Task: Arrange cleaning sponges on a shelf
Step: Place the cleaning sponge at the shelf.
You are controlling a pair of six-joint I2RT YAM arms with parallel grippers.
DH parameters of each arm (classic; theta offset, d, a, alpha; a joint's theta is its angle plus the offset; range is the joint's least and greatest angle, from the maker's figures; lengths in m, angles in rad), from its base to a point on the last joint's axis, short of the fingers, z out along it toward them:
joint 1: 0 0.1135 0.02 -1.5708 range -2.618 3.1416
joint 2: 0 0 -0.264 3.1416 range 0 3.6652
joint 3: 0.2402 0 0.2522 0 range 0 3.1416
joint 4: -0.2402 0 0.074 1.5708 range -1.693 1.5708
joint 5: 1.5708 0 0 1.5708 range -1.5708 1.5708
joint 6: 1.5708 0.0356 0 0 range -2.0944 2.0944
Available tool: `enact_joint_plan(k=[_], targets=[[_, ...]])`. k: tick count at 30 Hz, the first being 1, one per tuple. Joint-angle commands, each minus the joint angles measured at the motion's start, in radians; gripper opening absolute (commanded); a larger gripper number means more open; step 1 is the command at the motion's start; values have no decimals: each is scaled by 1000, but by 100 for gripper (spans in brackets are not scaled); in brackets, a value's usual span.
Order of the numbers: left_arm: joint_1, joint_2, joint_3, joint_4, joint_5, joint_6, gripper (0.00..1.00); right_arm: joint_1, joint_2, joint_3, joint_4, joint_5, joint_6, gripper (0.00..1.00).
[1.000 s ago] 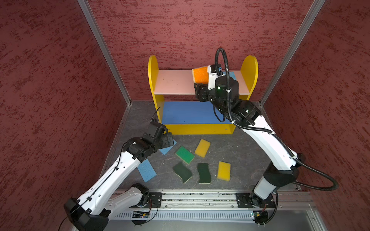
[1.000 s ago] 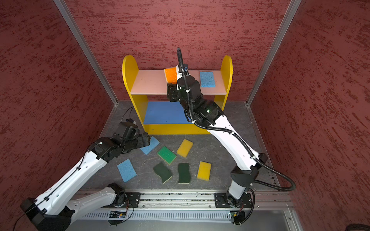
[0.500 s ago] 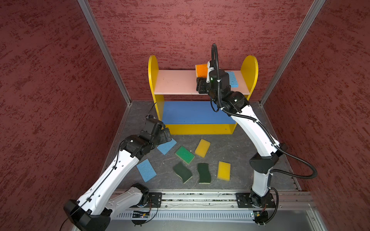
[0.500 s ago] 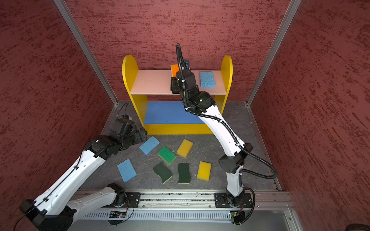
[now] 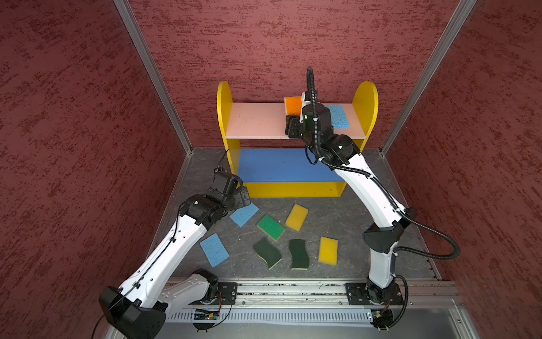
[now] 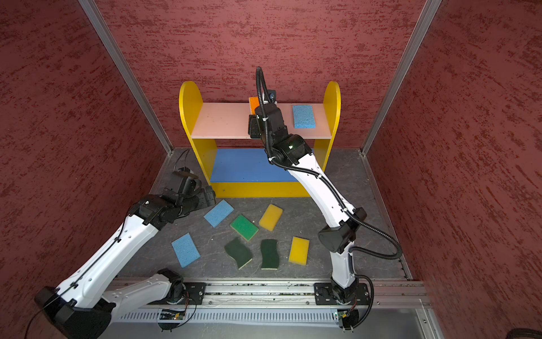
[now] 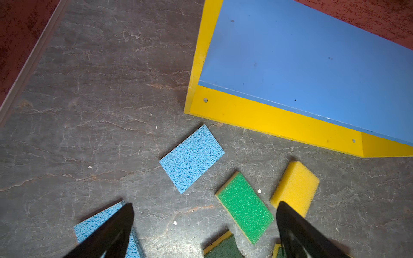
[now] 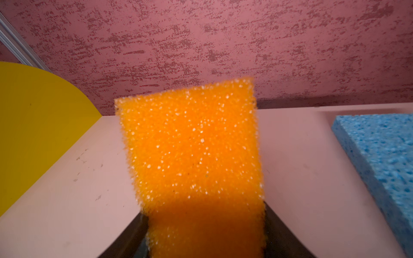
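Both top views show the orange foam sponge (image 5: 293, 105) over the pink top board (image 5: 258, 120) of the yellow shelf (image 5: 224, 111), the left wrist view my left fingers (image 7: 111, 232) spread and empty, the right wrist view my right fingers (image 8: 281, 234) pinching it, so next I should lay it flat and let go.

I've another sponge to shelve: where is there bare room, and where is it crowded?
Pink top board: bare between the yellow side panel and the held orange sponge. Blue middle board: bare where visible. Crowded: the floor before the shelf, seven sponges scattered.

Orange sponge (image 5: 293, 105) tilted above the shelf (image 5: 258, 120) top; blue sponge (image 5: 338, 116) flat there.
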State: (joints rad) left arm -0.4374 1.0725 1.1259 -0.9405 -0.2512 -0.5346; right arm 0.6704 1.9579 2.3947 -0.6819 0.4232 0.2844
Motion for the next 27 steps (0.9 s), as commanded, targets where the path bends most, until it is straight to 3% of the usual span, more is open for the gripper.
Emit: enact_joint_plan(k=[1, 13, 27], targets=[[15, -20, -7, 20, 0, 19, 99, -8, 23, 29, -3, 18, 13, 67], [51, -30, -36, 34, 30, 24, 99, -16, 66, 42, 8, 60, 42, 72], [69, -29, -55, 46, 49, 22, 99, -19, 63, 58, 12, 25, 47, 77]])
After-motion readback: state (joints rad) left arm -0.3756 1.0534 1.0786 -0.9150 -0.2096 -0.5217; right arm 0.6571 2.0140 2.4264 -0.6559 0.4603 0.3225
